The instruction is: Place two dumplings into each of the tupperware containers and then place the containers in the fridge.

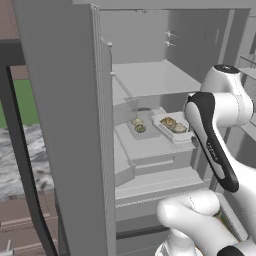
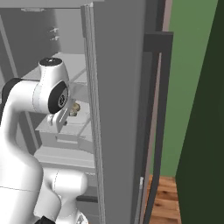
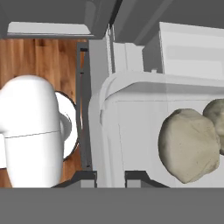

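Claw: its two dark tips straddle the near rim of a tupperware container, pinching that wall as far as I can judge; only the tips show, so the firmness of the hold is uncertain.
Held tub: holds two dumplings lying touching each other, away from the pinched edge.
Where it is: inside the fridge, on or just over the middle shelf, at the right.
Second tub: the other container already rests on the same shelf to the left, close beside the first, with its own pair of dumplings.
Step in hand: judged to be setting this last tub down.
Doing it well: keep the tub level so the dumplings don't roll; let the whole base bear on the shelf before letting go.
Release: spread the tips only a little, then back straight out, clear of the rim.
Watch for: the open door close to the arm, and nudging the neighbouring tub.
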